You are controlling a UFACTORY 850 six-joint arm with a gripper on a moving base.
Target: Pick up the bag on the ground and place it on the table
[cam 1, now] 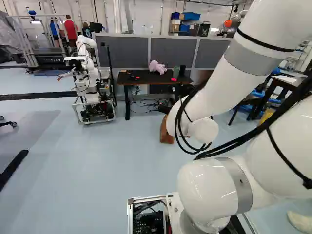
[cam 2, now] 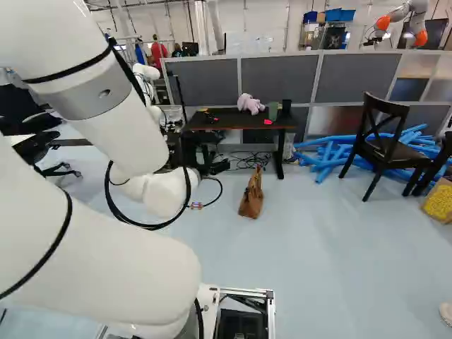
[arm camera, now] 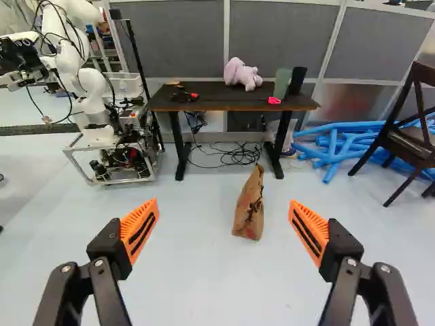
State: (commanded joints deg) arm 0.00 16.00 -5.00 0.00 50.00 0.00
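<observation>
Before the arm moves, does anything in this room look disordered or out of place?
Yes: black cables lie tangled on the floor under the table, and blue tubes lie heaped beside it. The brown paper bag is on the floor, creased.

No text can be read on the brown bag (arm camera: 249, 207).
</observation>
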